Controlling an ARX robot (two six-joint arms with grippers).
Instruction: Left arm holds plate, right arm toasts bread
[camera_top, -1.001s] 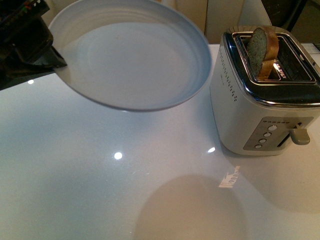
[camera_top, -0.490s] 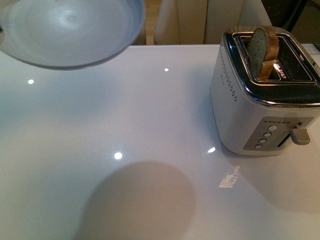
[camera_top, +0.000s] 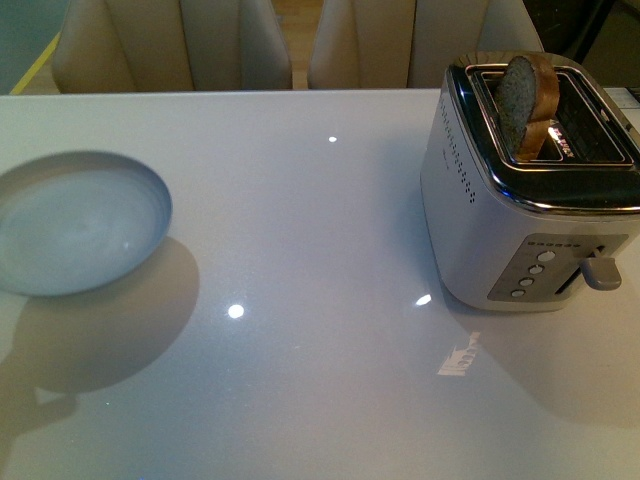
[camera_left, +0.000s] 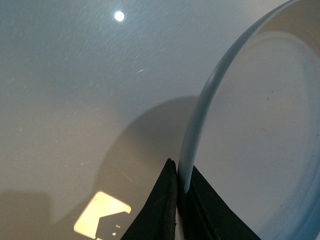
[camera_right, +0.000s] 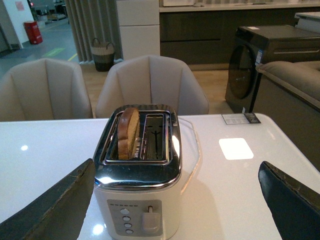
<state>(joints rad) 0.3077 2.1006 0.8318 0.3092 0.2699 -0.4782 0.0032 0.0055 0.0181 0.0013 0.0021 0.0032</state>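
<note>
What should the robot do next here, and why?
Probably lower the round pale blue plate onto the table with the black left arm and let go of it: that arm still grips the plate above the table, while the black right arm, jaws open and empty, is at the white-and-chrome toaster, where the brown bread slice stands high out of its slot.

- Left gripper: jaws pinched tight on the plate rim, which sits edge-on between them.
- Right gripper: fingers spread wide, nothing held, aimed toward 12 o'clock.
</note>
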